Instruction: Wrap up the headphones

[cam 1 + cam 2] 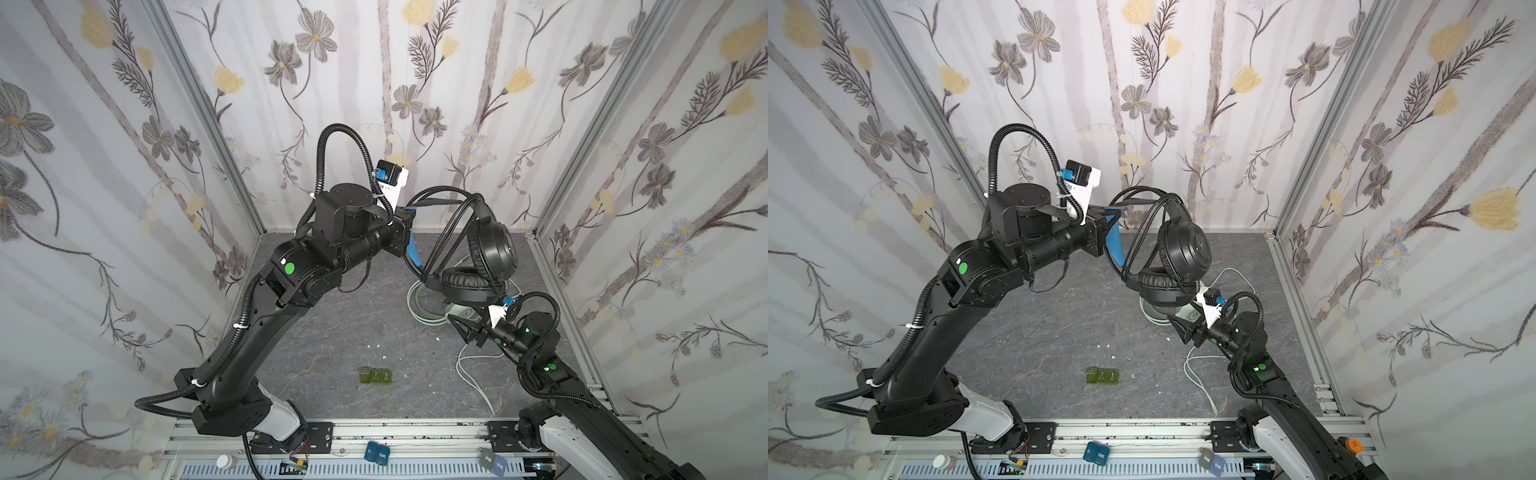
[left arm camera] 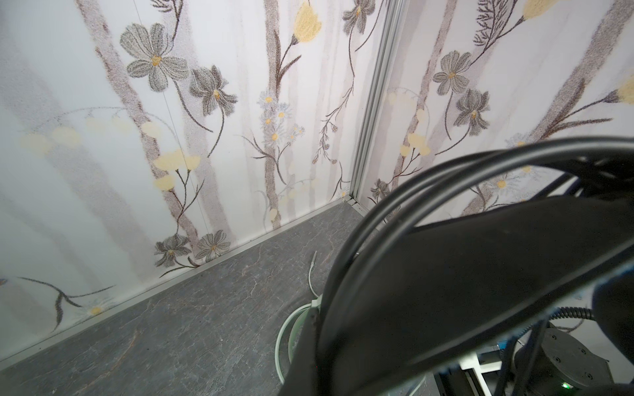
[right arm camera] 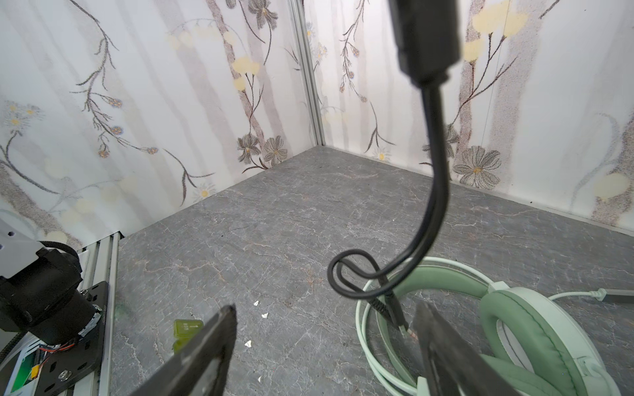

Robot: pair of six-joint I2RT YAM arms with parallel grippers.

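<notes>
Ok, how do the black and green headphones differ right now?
The black headphones hang in the air from the shut left gripper; the green headphones lie on the table. The black cable is looped over the black headphones' headband; the pale cable of the green headphones partly trails across the table. Both are wired over-ear sets.

Blk headset (image 1: 492, 253) aloft; mint headset (image 3: 525, 329) flat below.

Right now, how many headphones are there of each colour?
black headphones: 1
pale green headphones: 1
total: 2
</notes>
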